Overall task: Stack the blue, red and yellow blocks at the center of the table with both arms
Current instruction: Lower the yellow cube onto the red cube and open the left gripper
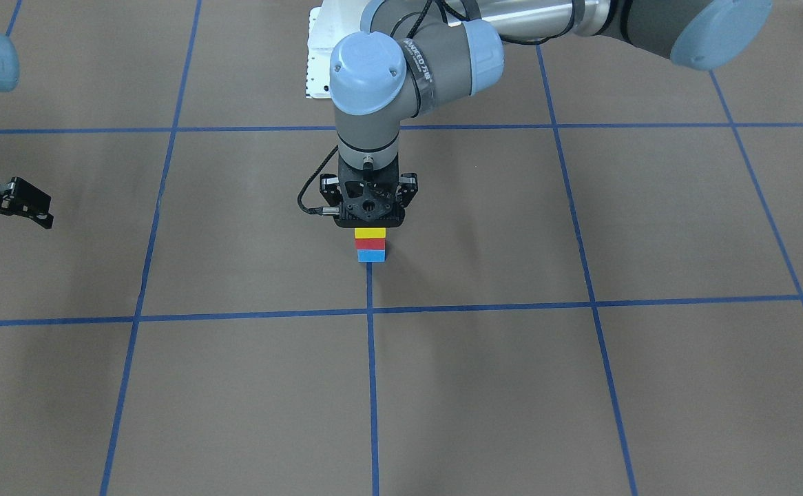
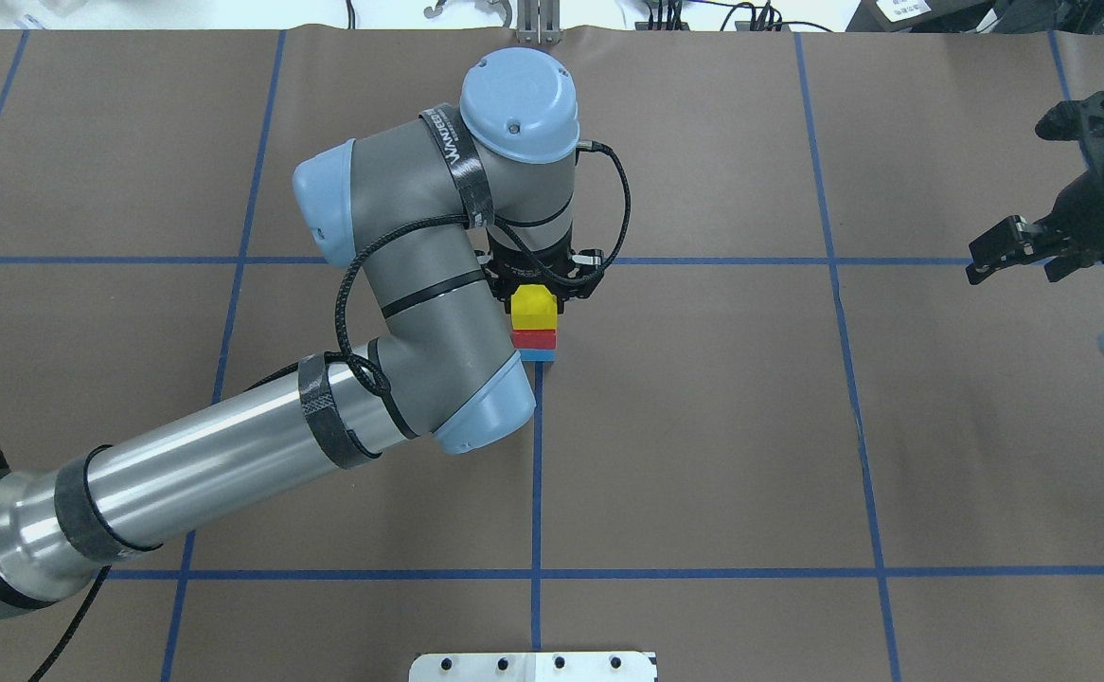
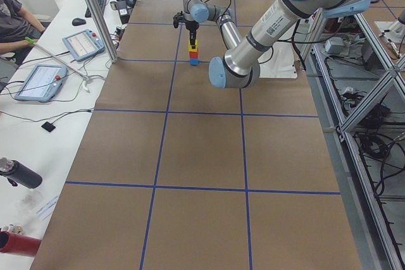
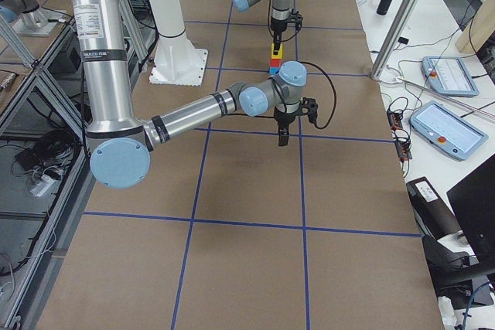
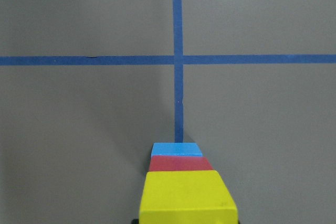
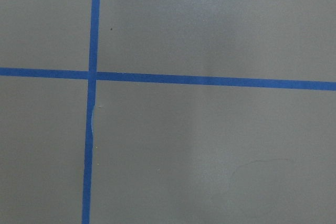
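- The right gripper is held with jaws apart and empty, well away from the stack.
- At the centre of the table, the blue block, red block and yellow block are seen stacked in that order.
- The left gripper is set upon the yellow block. It is clamped. Only release and withdrawal are judged left.

Brown table with blue tape grid, white desk alongside.
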Available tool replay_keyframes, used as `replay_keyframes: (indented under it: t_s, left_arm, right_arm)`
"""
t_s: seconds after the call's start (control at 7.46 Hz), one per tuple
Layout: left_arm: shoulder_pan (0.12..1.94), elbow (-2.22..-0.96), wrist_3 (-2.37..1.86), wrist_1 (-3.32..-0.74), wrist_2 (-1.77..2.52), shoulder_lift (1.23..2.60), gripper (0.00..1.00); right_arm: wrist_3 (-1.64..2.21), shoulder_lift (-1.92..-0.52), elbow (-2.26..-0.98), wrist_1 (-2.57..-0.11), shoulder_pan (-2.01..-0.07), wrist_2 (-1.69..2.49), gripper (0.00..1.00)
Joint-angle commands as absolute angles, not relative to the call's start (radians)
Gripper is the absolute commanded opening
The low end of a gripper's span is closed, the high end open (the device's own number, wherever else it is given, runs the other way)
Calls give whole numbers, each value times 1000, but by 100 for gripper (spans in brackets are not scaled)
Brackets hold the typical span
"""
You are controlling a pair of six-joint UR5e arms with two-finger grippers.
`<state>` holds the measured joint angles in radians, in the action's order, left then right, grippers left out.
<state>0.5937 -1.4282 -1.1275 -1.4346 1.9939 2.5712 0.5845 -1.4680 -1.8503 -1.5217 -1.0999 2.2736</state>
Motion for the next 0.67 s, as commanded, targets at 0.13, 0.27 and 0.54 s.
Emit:
replay_keyframes:
  t_s: [0.13, 0.27, 0.54]
  left_arm:
    - [594, -1425, -1127, -1437, 1993, 2572, 79]
    - [592, -1427, -1127, -1436, 1993, 2572, 96]
    - [592, -1427, -1127, -1436, 1993, 2572, 99]
  right_arm:
    - [584, -1468, -1850, -1522, -1100, 2273, 100]
    - [584, -1468, -1851, -1522, -1100, 2273, 100]
    - [584, -1468, -1852, -1520, -1100, 2273, 100]
